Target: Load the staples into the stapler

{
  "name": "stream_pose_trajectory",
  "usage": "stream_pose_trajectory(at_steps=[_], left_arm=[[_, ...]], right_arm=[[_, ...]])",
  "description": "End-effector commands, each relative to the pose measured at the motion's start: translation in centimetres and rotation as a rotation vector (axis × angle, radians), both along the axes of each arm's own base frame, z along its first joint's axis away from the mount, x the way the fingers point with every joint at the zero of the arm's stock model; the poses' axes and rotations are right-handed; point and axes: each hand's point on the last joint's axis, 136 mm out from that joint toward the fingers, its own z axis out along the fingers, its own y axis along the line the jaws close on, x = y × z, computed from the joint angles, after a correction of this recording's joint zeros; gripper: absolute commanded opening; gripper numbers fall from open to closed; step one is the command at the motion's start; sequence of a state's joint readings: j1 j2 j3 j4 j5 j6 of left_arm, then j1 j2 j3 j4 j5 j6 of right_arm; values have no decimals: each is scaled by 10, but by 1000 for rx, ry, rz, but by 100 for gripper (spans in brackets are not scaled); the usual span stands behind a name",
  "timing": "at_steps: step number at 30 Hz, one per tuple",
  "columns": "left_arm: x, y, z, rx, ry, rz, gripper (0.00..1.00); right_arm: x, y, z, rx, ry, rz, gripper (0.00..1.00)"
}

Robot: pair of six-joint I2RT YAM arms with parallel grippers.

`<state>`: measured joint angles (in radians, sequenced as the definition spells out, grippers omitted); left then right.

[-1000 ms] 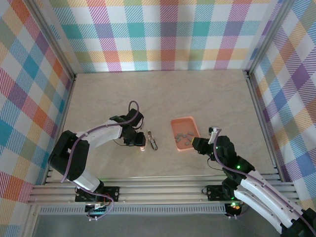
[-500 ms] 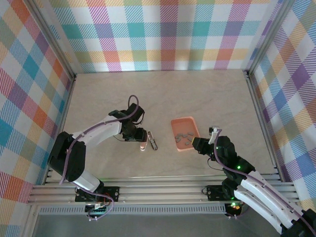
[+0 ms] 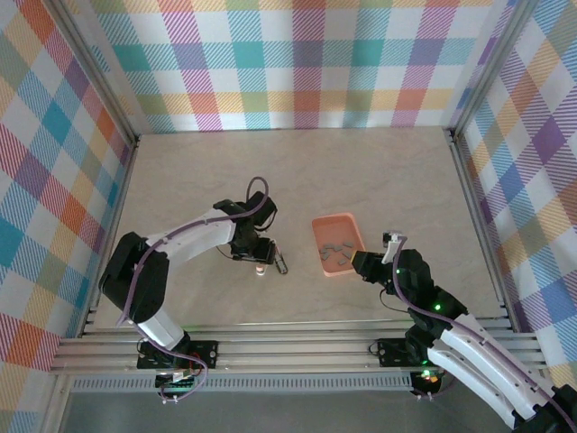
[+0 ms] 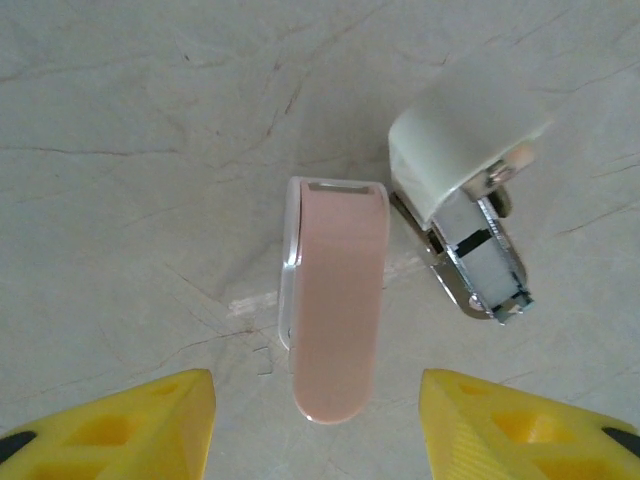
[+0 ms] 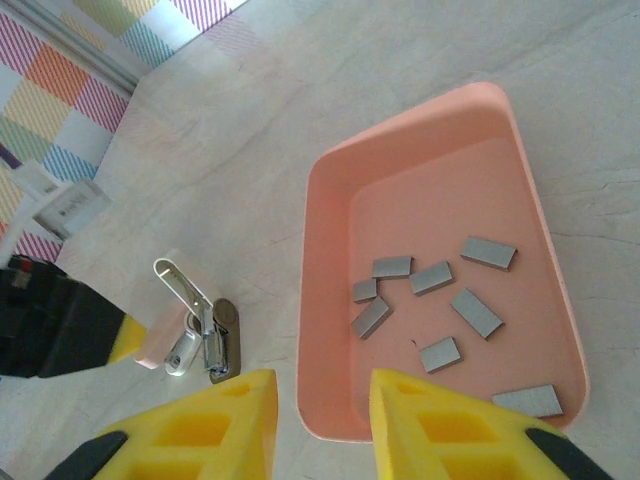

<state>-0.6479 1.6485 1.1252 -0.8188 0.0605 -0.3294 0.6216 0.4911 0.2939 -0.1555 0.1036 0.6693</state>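
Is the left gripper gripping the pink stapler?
No, the left gripper is open, its fingers either side of the pink stapler without touching it.

Top external camera: sat high on near side of stapler (image 3: 280, 262), looked down over whole table (image 3: 361, 171). Left wrist camera: hung close above stapler (image 4: 470, 235), faced straight down. Right wrist camera: sat right of stapler (image 5: 205, 345), farther off, looked obliquely across salmon tray (image 5: 318, 300). All three shared stapler.

Lab test cell: plaid walls (image 3: 306, 63), aluminium rails (image 3: 297, 347).
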Motion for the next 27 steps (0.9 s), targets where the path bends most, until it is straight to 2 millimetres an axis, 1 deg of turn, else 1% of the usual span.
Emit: stream_pose_trajectory(at_steps=[1, 3, 5, 8, 10, 12, 14, 17, 21, 25, 27], left_arm=[[-6, 2, -8, 56, 29, -7, 56], [-6, 1, -16, 67, 38, -10, 56], [-6, 0, -21, 76, 42, -9, 53], [-6, 2, -30, 101, 52, -4, 40], [-6, 0, -32, 89, 53, 3, 32], [-5, -3, -29, 69, 48, 7, 24], [-3, 0, -24, 81, 33, 11, 21], [-1, 10, -12, 86, 14, 24, 20], [7, 37, 4, 98, -24, 74, 19], [17, 65, 7, 101, -11, 133, 19], [23, 74, 7, 102, -11, 154, 19]], right_arm=[[-1, -4, -7, -16, 7, -12, 31], [-2, -5, -6, -16, 7, -12, 31], [-2, -5, -6, -15, 6, -14, 31], [-3, -7, -6, -16, 3, -17, 31], [-4, -7, -5, -15, 2, -17, 31], [-5, -8, -5, -16, 3, -16, 31], [-5, -8, -5, -17, 4, -15, 31], [-6, -7, -6, -12, 6, -11, 31], [-5, -4, -7, -8, 7, -2, 31], [-3, -2, -6, -10, 7, 4, 31], [-2, -1, -6, -10, 8, 6, 31]])
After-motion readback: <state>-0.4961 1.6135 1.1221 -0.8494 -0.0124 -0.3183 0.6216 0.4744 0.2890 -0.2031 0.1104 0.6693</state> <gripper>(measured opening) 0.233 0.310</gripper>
